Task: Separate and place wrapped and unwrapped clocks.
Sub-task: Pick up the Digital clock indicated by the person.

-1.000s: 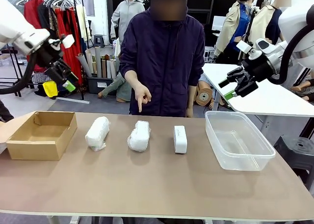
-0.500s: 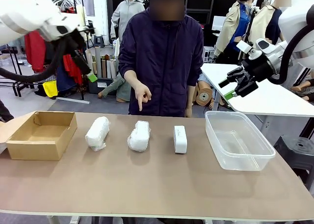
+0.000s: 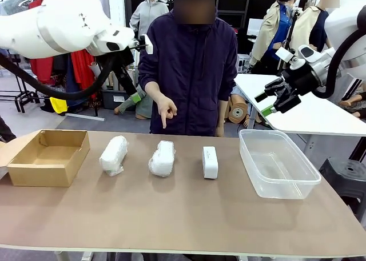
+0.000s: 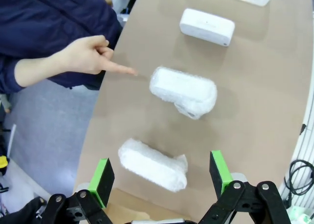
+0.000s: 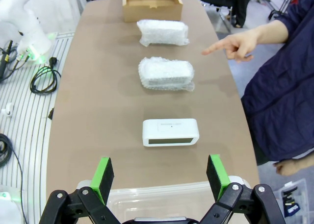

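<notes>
Three clocks lie in a row on the brown table. Two are wrapped clocks in crinkly white padding: one on the left and one in the middle. The unwrapped clock is a smooth white block to their right. My left gripper hangs open high above the left wrapped clock. Off the table's right end, my right gripper is open in the air, above the bin. The person's hand points down at the middle wrapped clock.
A cardboard box stands open at the table's left end. A clear plastic bin stands at the right end. The person stands at the far edge behind the clocks. The table's near half is bare.
My left arm has swung from the far left toward the middle, ending above the left wrapped clock. The right arm, the clocks and the pointing hand have stayed put.
</notes>
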`<state>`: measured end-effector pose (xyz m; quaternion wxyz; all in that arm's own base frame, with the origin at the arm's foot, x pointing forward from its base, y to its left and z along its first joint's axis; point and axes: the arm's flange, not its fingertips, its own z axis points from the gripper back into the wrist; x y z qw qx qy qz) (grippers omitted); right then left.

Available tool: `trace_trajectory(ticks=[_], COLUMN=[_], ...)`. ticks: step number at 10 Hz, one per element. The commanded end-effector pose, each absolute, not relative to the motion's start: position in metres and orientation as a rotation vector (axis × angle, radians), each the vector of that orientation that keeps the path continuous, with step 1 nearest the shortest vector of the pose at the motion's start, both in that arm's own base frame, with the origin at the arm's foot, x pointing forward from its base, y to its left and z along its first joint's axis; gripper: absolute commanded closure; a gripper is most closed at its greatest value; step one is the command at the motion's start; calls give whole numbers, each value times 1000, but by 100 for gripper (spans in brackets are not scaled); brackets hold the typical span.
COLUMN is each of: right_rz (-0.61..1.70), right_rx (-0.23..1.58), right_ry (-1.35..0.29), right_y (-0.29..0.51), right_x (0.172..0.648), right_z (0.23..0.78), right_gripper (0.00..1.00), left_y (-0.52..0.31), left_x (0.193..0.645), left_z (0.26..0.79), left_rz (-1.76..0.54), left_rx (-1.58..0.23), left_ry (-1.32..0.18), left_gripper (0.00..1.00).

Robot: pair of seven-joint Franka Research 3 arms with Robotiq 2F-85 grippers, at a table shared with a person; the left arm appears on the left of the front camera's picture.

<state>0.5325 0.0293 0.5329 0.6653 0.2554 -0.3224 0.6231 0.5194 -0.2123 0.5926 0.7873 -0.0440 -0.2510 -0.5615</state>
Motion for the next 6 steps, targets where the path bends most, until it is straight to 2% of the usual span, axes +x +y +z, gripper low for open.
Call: trace_trajectory(ticks=[1, 6], right_rz=[1408, 1408], right_rx=[580, 580], right_ry=[-734, -734], right_y=[30, 30], right_x=[531, 531], right_z=[535, 535], right_gripper=[0, 0], left_y=[-208, -215], left_x=[528, 523], left_z=[591, 589], left_rz=[-1238, -1216], left_rx=[-134, -103], left_ry=[-523, -533], left_gripper=[0, 0])
